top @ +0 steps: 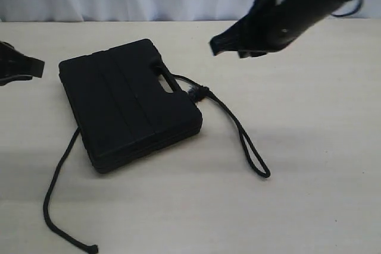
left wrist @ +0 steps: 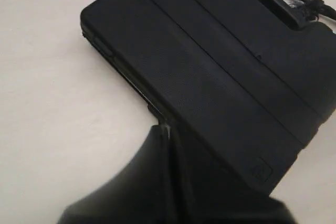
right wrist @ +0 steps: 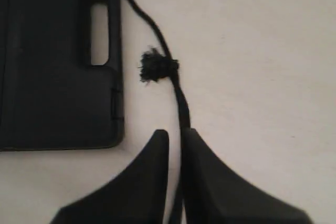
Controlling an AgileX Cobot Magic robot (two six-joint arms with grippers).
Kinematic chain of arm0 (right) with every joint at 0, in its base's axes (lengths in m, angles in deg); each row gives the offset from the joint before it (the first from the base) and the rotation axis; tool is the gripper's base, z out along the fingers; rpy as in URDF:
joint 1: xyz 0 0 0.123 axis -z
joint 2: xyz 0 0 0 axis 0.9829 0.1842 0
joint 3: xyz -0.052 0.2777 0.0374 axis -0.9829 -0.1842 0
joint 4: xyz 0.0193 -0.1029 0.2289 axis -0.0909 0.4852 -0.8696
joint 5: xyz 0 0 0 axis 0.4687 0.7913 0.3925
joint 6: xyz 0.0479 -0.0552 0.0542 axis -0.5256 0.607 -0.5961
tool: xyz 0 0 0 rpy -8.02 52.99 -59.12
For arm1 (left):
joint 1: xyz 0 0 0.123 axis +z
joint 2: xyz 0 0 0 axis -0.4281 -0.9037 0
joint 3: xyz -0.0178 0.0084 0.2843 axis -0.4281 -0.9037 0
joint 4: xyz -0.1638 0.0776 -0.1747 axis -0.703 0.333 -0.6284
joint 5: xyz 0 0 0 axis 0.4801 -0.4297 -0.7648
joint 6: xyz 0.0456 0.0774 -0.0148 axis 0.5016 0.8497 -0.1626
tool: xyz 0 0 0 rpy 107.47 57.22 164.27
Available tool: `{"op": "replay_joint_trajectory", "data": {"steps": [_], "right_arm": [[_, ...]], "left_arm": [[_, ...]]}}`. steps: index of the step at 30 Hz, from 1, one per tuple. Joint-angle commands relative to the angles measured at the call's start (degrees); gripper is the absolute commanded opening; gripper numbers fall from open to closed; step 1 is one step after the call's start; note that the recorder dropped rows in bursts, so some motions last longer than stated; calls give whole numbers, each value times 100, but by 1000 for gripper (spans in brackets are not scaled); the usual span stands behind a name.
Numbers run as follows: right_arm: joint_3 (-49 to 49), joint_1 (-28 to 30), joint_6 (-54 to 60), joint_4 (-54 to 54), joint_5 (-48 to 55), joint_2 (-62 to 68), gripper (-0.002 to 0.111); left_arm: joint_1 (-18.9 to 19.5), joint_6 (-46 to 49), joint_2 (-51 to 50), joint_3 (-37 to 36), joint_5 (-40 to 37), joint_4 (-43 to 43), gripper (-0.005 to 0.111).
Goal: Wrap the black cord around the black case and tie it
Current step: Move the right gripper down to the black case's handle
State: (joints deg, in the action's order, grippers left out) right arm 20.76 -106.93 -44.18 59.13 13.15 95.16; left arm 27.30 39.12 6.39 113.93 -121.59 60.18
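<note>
- Nearest: long cord point(top: 50, 206) tail snakes out from under the case point(top: 128, 102) on its left side, free end loose on the tabletop point(top: 321, 147).
- Other side: the cord leaves the case's handle edge. The knot point(top: 199, 91) sits just beside the corner, then a run ends in a loop point(top: 259, 168).
- No cord crosses the lid, so the wrap looks not yet started.
- Left end effector point(top: 40, 66) is clenched and empty, near the case edge, not touching.
- Right end effector point(right wrist: 175, 132), farthest, is cracked a slit and holds nothing. It hovers high over the run past the knot.
- Suggest: widen the jaws before descent, straddle the run below the knot rather than the frayed tuft, and pinch low.
- Have the left pin the case, or it will likely skate when the cord pulls.
</note>
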Motion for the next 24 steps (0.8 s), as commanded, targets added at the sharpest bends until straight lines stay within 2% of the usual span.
{"op": "replay_joint_trajectory", "data": {"steps": [1, 3, 8, 15, 24], "right_arm": [[1754, -263, 472, -431, 1131, 1611, 29], [2847, -263, 677, -687, 1745, 2507, 49], [3758, -263, 961, -972, 1588, 3458, 60], [3805, -252, 1126, -839, 695, 3941, 60], [3805, -252, 1102, -686, 317, 4274, 60]], "left_arm": [[-21, 551, -18, 39, -10, -272, 11], [-227, 744, -18, 39, -51, -225, 28], [-727, 1221, -18, 39, -63, -205, 48], [-804, 1222, -18, 39, 24, -27, 49], [-804, 1222, -28, 39, 94, -27, 49]]}}
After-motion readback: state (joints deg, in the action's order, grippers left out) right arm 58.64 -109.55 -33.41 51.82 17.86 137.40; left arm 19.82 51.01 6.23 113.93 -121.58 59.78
